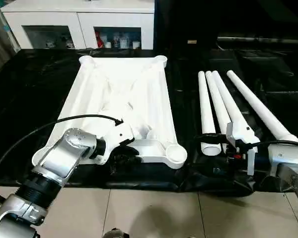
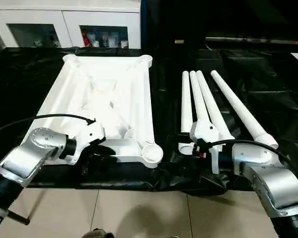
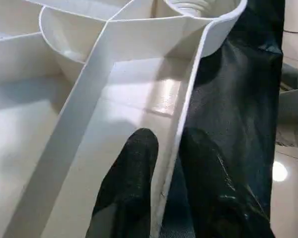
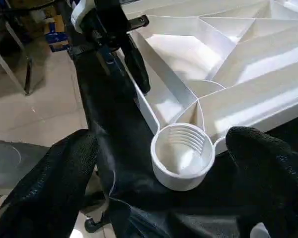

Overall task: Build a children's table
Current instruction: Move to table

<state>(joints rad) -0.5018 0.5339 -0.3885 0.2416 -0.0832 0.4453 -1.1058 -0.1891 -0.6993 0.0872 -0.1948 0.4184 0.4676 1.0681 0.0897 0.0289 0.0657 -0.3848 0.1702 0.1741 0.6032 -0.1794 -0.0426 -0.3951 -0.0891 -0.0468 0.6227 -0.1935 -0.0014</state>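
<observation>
The white tabletop [image 1: 124,94] lies upside down on the black-draped work table, ribbed underside up, with a round threaded socket [image 4: 181,153] at its near right corner. My left gripper [image 3: 167,135] is at the tabletop's near edge, one finger inside the thin rim and one outside, shut on it. Four long white legs [image 1: 219,106] lie side by side to the right of the tabletop. My right gripper [image 4: 159,148] hovers by the legs' near ends, pointing toward the near right socket, its fingers [image 4: 54,183] spread wide and open with nothing held.
The black cloth [image 1: 213,178] bunches up along the table's front edge, with tiled floor [image 1: 154,213] below. A white cabinet [image 1: 79,20] stands behind the table. A black cable [image 1: 64,121] arcs over my left forearm.
</observation>
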